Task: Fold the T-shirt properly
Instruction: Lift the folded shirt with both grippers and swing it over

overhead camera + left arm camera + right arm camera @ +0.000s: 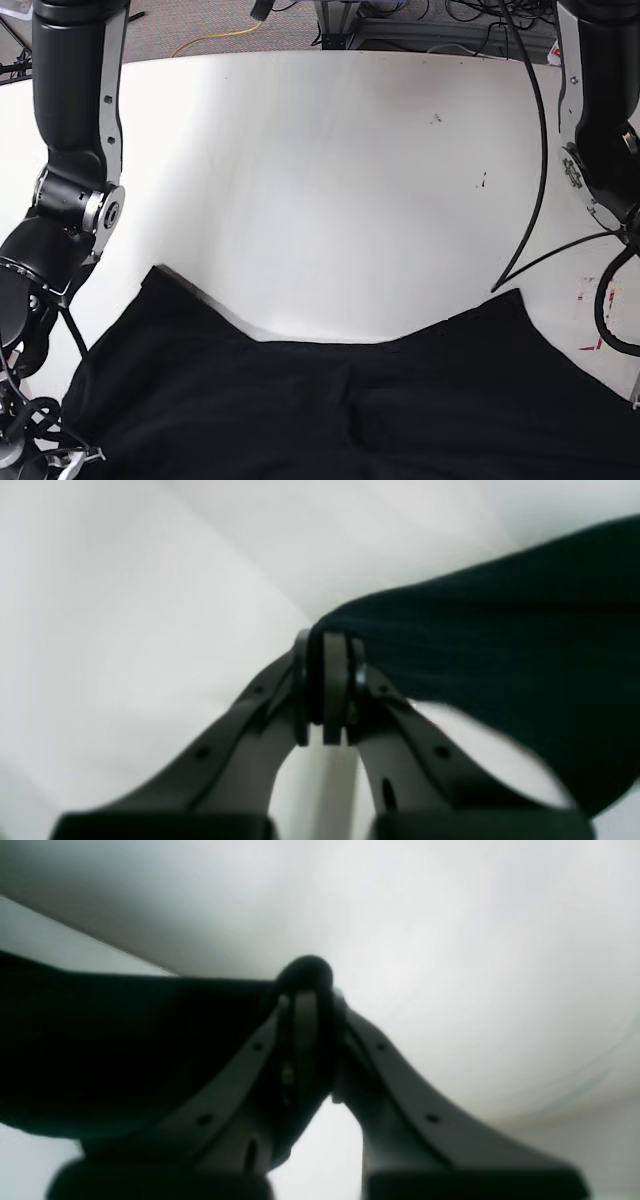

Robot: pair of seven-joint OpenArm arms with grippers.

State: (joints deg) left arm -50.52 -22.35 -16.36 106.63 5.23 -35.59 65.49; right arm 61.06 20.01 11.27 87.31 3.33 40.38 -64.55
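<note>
Both grippers, left gripper (327, 645) and right gripper (305, 990), pinch corners of the black T-shirt (330, 400) above a white table (330, 180).

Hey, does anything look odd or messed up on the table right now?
Nothing damaged or spilled. The T-shirt sags in the middle between two raised corners, since each hand, left and right, is shut on a corner of it.

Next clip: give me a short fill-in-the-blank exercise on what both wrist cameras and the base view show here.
1. The left gripper is shut on the ____ T-shirt.
2. The right gripper is ____ on the same cloth.
3. In the base view the shirt is held above a ____ table.

Missing words: black; shut; white
</note>
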